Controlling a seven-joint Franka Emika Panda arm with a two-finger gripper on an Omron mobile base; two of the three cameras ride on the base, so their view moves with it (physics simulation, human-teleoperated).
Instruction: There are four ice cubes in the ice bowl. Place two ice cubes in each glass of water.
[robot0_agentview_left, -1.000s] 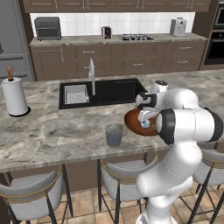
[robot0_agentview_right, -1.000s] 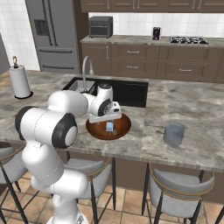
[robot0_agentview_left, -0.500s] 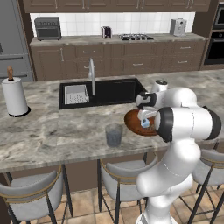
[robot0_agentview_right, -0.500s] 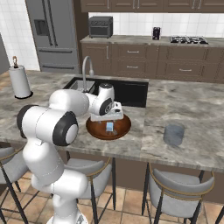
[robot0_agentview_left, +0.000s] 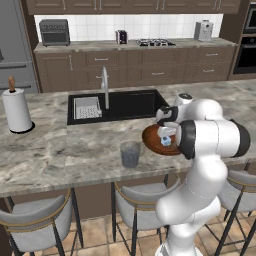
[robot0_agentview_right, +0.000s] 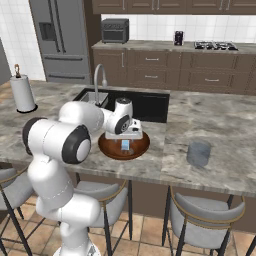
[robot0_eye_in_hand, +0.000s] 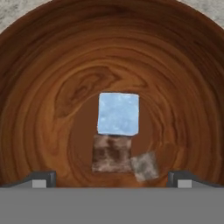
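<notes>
Gripper (robot0_eye_in_hand: 112, 178) fingers are standing wide apart, hanging low over the middle of the wooden bowl (robot0_eye_in_hand: 52, 65) near the counter's front edge, in line with the clear, brownish ice cube beside the pale blue one, apparently readying a pinch.

Brown cabinets (robot0_agentview_left: 130, 70); marble island (robot0_agentview_left: 60, 150); tiled floor (robot0_agentview_left: 100, 235).

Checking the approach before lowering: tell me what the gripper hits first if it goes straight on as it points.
Probably the clear, brownish ice cube beside the pale blue one in the ice bowl; the open gripper points down at it, though depth is unclear.
</notes>
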